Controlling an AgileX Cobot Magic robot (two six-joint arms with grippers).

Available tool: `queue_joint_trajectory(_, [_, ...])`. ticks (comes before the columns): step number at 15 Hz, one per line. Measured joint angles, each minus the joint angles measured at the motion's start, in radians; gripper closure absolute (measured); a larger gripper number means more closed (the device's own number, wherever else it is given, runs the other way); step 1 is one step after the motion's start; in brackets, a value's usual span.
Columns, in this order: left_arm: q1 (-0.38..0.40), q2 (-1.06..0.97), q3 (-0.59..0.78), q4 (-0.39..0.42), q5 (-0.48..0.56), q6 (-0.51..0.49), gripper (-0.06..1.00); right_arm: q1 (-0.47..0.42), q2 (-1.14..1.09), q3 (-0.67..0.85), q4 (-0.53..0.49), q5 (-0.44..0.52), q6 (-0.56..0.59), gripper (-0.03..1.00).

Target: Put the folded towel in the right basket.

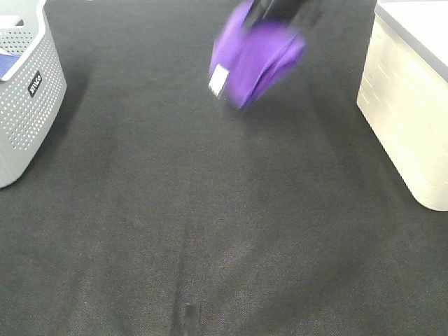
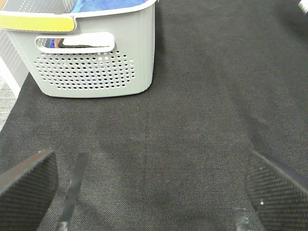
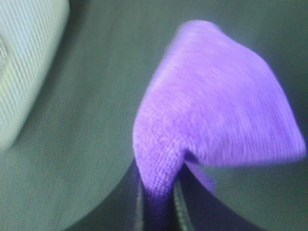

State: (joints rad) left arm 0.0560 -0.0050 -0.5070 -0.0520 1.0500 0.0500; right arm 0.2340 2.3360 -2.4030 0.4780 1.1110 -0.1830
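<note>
1. 1 left gripper: fingers spread wide, holding nothing, over the dark mat.
2. 2 baskets: grey basket left, cream basket right.
3. 1 purple towel, hanging farther back between them, pinched by the right gripper.

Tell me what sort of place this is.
Probably a robot test bench staged for laundry sorting: a dark mat covers the work surface, a grey perforated basket and a cream basket stand at its two sides, and the right gripper holds a purple towel above it.
</note>
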Motion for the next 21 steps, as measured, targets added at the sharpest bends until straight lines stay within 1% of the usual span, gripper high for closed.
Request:
queue_joint_trajectory(1, [0.0,0.0,0.0,0.0,0.0,0.0,-0.05,-0.077,-0.028,-0.152,-0.046,0.068,0.015,0.91])
queue_joint_trajectory(2, [0.0,0.0,0.0,0.0,0.0,0.0,-0.05,-0.134,-0.038,-0.241,-0.083,0.08,0.015,0.91])
queue_joint_trajectory(3, [0.0,0.0,0.0,0.0,0.0,0.0,-0.05,-0.188,-0.055,-0.278,-0.122,0.089,0.019,0.91])
queue_joint_trajectory(6, [0.0,0.0,0.0,0.0,0.0,0.0,-0.05,-0.356,-0.078,-0.291,-0.244,0.098,0.034,0.91])
queue_joint_trajectory(7, [0.0,0.0,0.0,0.0,0.0,0.0,-0.05,-0.407,-0.077,-0.288,-0.265,0.101,0.048,0.91])
queue_joint_trajectory(9, [0.0,0.0,0.0,0.0,0.0,0.0,-0.05,-0.487,-0.077,-0.282,-0.272,0.109,0.065,0.91])
queue_joint_trajectory(10, [0.0,0.0,0.0,0.0,0.0,0.0,-0.05,-0.504,-0.077,-0.265,-0.272,0.109,0.066,0.91])
queue_joint_trajectory(12, [0.0,0.0,0.0,0.0,0.0,0.0,-0.05,-0.509,-0.078,-0.194,-0.294,0.109,0.066,0.91])
queue_joint_trajectory(13, [0.0,0.0,0.0,0.0,0.0,0.0,-0.05,-0.507,-0.078,-0.147,-0.298,0.109,0.066,0.88])
queue_joint_trajectory(14, [0.0,0.0,0.0,0.0,0.0,0.0,-0.05,-0.507,-0.077,-0.106,-0.301,0.109,0.066,0.78])
queue_joint_trajectory(15, [0.0,0.0,0.0,0.0,0.0,0.0,-0.05,-0.507,-0.077,-0.07,-0.315,0.109,0.074,0.59])
queue_joint_trajectory(16, [0.0,0.0,0.0,0.0,0.0,0.0,-0.05,-0.507,-0.077,-0.036,-0.339,0.109,0.082,0.34])
queue_joint_trajectory(17, [0.0,0.0,0.0,0.0,0.0,0.0,-0.05,-0.507,-0.077,-0.015,-0.356,0.109,0.085,0.15])
queue_joint_trajectory(18, [0.0,0.0,0.0,0.0,0.0,0.0,-0.05,-0.507,-0.077,-0.003,-0.366,0.109,0.086,0.06])
queue_joint_trajectory(19, [0.0,0.0,0.0,0.0,0.0,0.0,-0.05,-0.507,-0.077,-0.001,-0.366,0.109,0.086,0.02])
queue_joint_trajectory(21, [0.0,0.0,0.0,0.0,0.0,0.0,-0.05,-0.507,-0.086,-0.001,-0.345,0.109,0.06,0.0])
